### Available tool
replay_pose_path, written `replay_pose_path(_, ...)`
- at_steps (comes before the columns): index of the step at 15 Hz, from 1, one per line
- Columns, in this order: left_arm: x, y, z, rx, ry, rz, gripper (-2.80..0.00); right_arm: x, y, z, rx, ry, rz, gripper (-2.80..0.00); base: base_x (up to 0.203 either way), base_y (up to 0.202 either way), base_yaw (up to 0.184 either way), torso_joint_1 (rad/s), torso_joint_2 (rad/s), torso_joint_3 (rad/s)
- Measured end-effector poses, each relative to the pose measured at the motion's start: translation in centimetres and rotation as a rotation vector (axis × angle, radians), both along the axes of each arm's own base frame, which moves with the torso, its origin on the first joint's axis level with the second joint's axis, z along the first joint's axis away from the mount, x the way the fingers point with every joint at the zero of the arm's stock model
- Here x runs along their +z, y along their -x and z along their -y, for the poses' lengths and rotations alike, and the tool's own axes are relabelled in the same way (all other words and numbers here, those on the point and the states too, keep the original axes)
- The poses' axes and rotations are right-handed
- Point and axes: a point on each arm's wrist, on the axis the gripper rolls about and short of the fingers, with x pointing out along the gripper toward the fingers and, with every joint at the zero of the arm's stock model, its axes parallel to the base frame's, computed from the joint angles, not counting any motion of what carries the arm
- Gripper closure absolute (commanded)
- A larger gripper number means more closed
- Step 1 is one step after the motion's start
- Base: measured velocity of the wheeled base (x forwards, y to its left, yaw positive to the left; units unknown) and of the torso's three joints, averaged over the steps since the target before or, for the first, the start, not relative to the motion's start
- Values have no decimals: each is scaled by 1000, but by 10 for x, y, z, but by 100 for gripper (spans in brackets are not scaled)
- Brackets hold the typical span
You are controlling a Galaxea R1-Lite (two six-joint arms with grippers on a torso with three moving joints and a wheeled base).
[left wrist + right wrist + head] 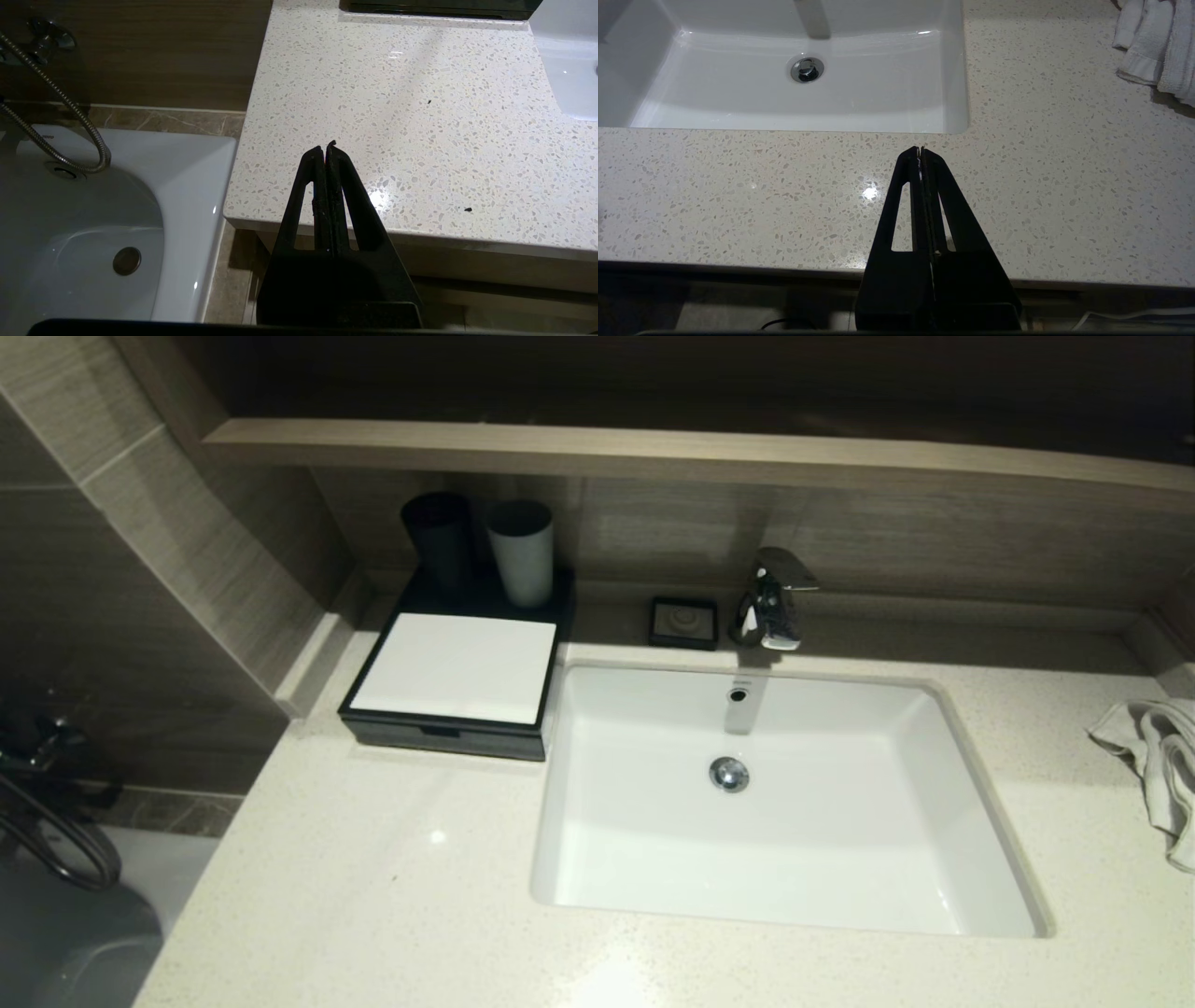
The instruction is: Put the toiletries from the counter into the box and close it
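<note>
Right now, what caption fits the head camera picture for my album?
Closed black box with two cups beside the white basin, towel at the counter's right edge.

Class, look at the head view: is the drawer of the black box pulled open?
No. The box shows its drawer front flush with the body under the white panel, nothing sticking out.

Counter [373,896] — box [455,667], towel [1158,756]

Matte black throughout. Left gripper [325,148]: two long fingers tapering from a broad flat base to a narrow tip, each pierced by a slim triangular slot; small chipped nick at the very tip. Right gripper [920,151]: same black wedge shape, same paired cut-outs, thin seam down the middle. No markings, screws or cables visible.
</note>
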Motion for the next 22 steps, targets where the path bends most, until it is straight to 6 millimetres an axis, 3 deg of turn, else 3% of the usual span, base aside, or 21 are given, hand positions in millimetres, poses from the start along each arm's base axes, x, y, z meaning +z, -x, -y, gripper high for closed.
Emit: replay_pose_path(22, 0, 0, 0, 0, 1, -1, 0, 0, 0, 0, 0, -1, 0, 0, 0, 0, 0, 0, 0, 0)
